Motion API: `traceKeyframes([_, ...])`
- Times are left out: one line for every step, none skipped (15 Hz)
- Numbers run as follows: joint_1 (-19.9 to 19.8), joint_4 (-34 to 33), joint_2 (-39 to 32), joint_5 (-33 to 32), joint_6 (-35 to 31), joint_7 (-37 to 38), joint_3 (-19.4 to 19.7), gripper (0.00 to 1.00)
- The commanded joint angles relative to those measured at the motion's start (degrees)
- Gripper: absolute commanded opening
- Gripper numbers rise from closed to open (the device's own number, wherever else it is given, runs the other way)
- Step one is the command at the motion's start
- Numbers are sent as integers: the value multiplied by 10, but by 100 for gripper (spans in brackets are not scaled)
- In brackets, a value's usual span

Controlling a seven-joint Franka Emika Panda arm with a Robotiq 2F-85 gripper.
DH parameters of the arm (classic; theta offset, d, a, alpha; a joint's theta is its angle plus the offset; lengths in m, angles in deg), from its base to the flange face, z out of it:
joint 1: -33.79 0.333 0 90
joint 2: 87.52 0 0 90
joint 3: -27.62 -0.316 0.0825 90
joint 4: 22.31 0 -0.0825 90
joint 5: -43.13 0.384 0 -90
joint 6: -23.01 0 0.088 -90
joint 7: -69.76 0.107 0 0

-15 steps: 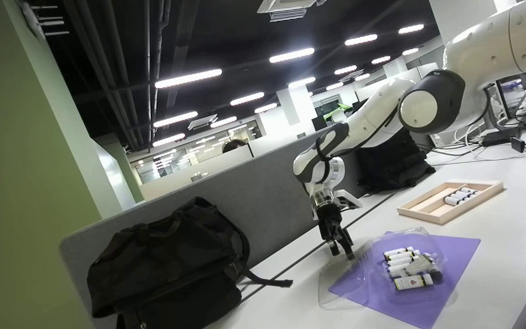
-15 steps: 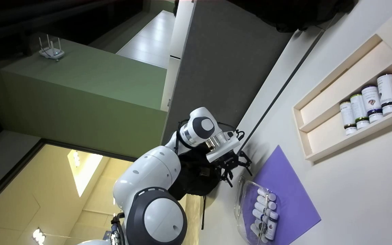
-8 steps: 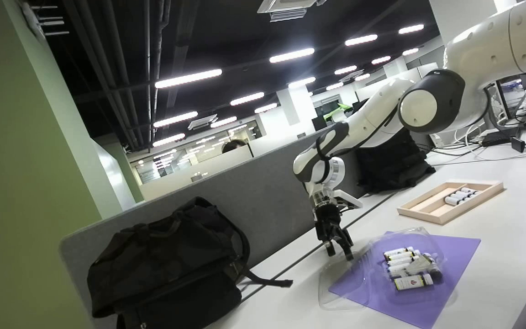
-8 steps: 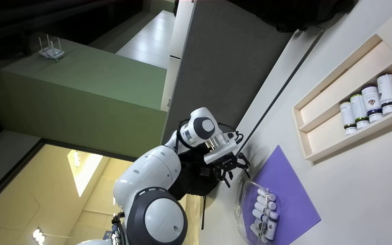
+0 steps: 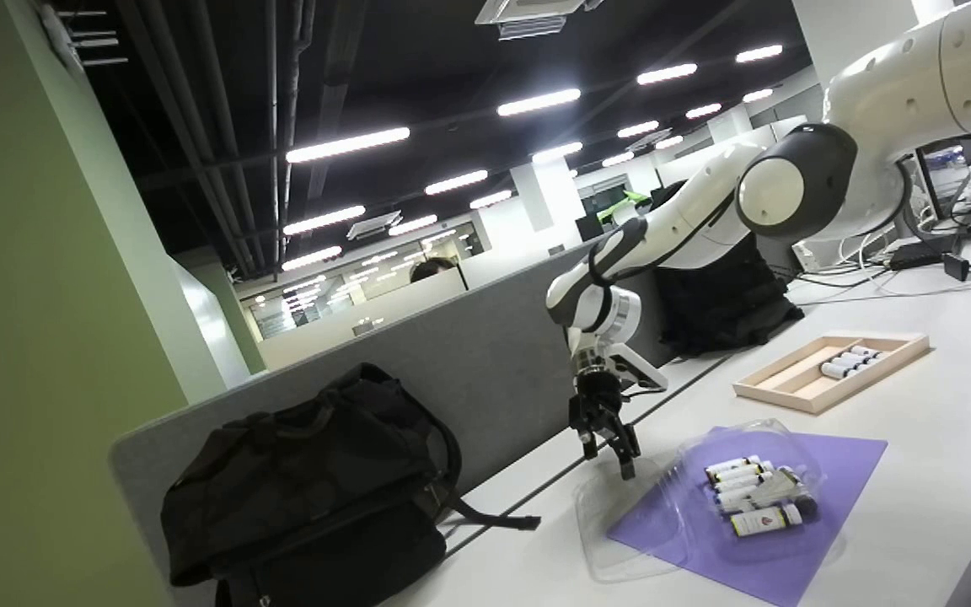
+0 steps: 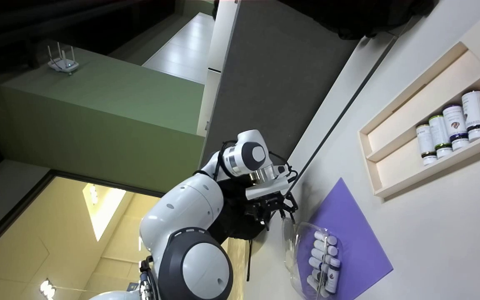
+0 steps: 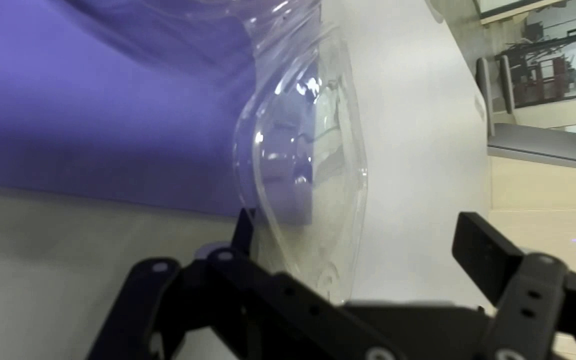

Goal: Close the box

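The box is a clear plastic clamshell standing open. Its base (image 5: 807,472) holds several small white bottles (image 5: 764,520). Its clear lid (image 5: 633,556) lies folded out on the side of my gripper (image 5: 608,465). In an exterior view, the base rim (image 6: 325,273) and lid (image 6: 288,250) are beside my gripper (image 6: 280,224). In the wrist view, my gripper (image 7: 358,235) is open wide, with nothing clamped. The lid (image 7: 335,200) shows between the fingers, and one finger is at its edge. I cannot tell whether it touches. The wrist view does not show the bottles.
A purple sheet (image 5: 844,472) lies under the box on the white table. A wooden tray (image 5: 776,403) with several bottles stands farther along. A black backpack (image 5: 308,480) and a grey partition (image 5: 502,362) are close to the arm. Another black bag (image 5: 721,303) leans behind it.
My gripper has turned slightly and drawn a little away from the bottles, staying open. The lid has shifted and tipped outward the same way, and the bottles moved very slightly.
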State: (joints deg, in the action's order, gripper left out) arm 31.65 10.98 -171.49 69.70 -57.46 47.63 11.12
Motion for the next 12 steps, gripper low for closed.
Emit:
traceKeyframes([-19, 2, 0, 33, 15, -29, -30, 100])
traceKeyframes([-22, 2, 0, 41, 18, -40, -35, 100])
traceKeyframes([-26, 4, 0, 50, 23, -46, -40, 100])
traceKeyframes([-30, 6, 0, 59, 30, -50, -45, 100])
traceKeyframes([-32, 6, 0, 66, 42, -54, -48, 100])
traceKeyframes([-32, 5, 0, 70, 58, -57, -47, 100])
traceKeyframes([-33, 4, 0, 73, 77, -60, -46, 100])
traceKeyframes([-32, 2, 0, 71, 101, -58, -43, 100])
traceKeyframes([-31, -1, 0, 68, 128, -57, -42, 100])
traceKeyframes([-30, -5, 0, 65, 155, -55, -40, 100])
traceKeyframes([-29, -9, 0, 61, 180, -52, -38, 100])
traceKeyframes([-27, -13, 0, 57, 202, -50, -34, 100])
